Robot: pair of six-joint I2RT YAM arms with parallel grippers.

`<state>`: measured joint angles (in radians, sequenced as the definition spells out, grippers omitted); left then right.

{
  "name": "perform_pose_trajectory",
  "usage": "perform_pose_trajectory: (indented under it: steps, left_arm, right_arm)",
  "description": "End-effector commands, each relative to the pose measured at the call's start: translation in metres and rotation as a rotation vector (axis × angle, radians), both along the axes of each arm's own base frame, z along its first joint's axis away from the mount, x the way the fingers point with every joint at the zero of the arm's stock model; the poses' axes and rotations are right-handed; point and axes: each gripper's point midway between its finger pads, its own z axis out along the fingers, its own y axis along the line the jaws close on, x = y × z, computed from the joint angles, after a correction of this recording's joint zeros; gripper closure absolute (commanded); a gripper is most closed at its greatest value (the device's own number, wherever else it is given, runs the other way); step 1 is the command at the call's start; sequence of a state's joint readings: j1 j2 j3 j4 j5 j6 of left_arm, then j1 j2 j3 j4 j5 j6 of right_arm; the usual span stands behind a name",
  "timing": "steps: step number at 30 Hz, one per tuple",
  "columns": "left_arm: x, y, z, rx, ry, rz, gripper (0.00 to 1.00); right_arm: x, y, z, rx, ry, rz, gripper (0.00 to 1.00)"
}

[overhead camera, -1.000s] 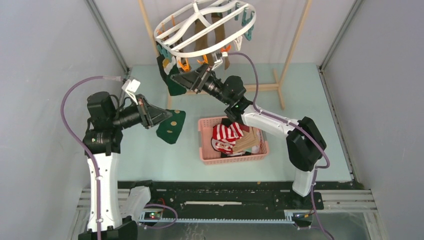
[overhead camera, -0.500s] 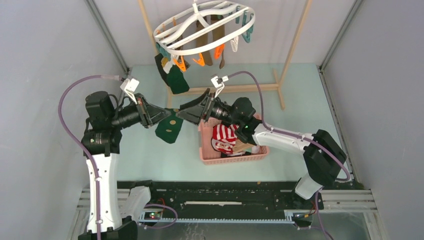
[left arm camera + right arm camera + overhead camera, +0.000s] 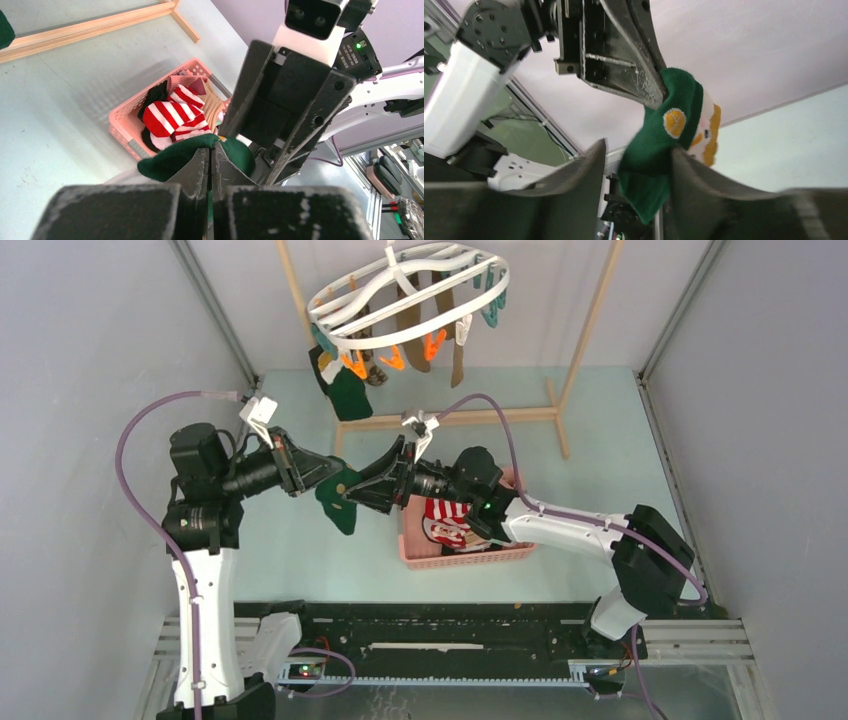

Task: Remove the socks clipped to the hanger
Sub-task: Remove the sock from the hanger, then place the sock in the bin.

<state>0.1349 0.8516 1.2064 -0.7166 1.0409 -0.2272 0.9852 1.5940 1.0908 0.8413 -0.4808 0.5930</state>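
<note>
The left end effector (image 3: pixel 335 475) is closed on the cuff end of a dark green sock (image 3: pixel 335 508). It holds the sock in the air above the desk (image 3: pixel 300 550), so the rest hangs down freely. The sock looks light and very soft. It will fold and swing and give no resistance, but it can slip out of a shallow pinch.

The right end effector (image 3: pixel 360 490) has its jaws apart around the middle of this sock. One finger touches the fabric, while the other stands a little away, so I judge it has no firm hold yet. A good place to grip is the thick middle part, deep between the pads.

Above, the hanger (image 3: pixel 400 339) carries more socks, one dark green (image 3: pixel 347 395) and some brown. Further right, the pink basket (image 3: pixel 465 552) holds a red-and-white striped sock (image 3: pixel 445 518).
</note>
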Motion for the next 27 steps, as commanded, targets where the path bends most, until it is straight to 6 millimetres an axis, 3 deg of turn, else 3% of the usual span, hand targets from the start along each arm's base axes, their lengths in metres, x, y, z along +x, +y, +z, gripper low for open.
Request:
perform_pose_trajectory:
  steps: [1, 6, 7, 9, 10, 14, 15, 19, 27]
  left_arm:
    - [-0.006, -0.004, 0.029, -0.003, -0.087, -0.02, 1.0]
    - [-0.007, -0.003, 0.029, -0.001, -0.093, -0.016, 1.0]
    - [-0.007, -0.004, 0.029, -0.001, -0.091, -0.015, 0.99]
    - [-0.007, -0.003, 0.027, 0.001, -0.087, -0.011, 0.91]
    - [-0.007, -0.003, 0.026, 0.004, -0.087, -0.008, 0.82]
    - [-0.006, 0.0, 0.021, 0.02, -0.066, 0.015, 0.14]
    - [-0.005, 0.001, 0.019, 0.024, -0.057, 0.02, 0.02]
    - [0.002, 0.008, 0.01, 0.053, -0.026, 0.063, 0.0]
    - [0.018, 0.029, -0.013, 0.143, 0.033, 0.189, 0.0]
  right_arm:
    - [-0.016, -0.003, 0.021, 0.013, -0.099, 0.007, 0.53]
    - [-0.011, -0.008, 0.022, -0.015, -0.103, -0.036, 0.94]
    - [-0.009, -0.01, 0.022, -0.025, -0.099, -0.047, 1.0]
    - [-0.004, -0.014, 0.021, -0.041, -0.084, -0.066, 1.0]
    - [-0.001, -0.017, 0.02, -0.049, -0.067, -0.07, 1.0]
    - [0.007, -0.025, 0.005, -0.109, 0.028, -0.071, 1.0]
    - [0.009, -0.029, -0.002, -0.126, 0.053, -0.08, 1.0]
    - [0.019, -0.054, -0.041, -0.19, 0.18, -0.163, 1.0]
    - [0.048, -0.12, -0.163, -0.395, 0.478, -0.373, 1.0]
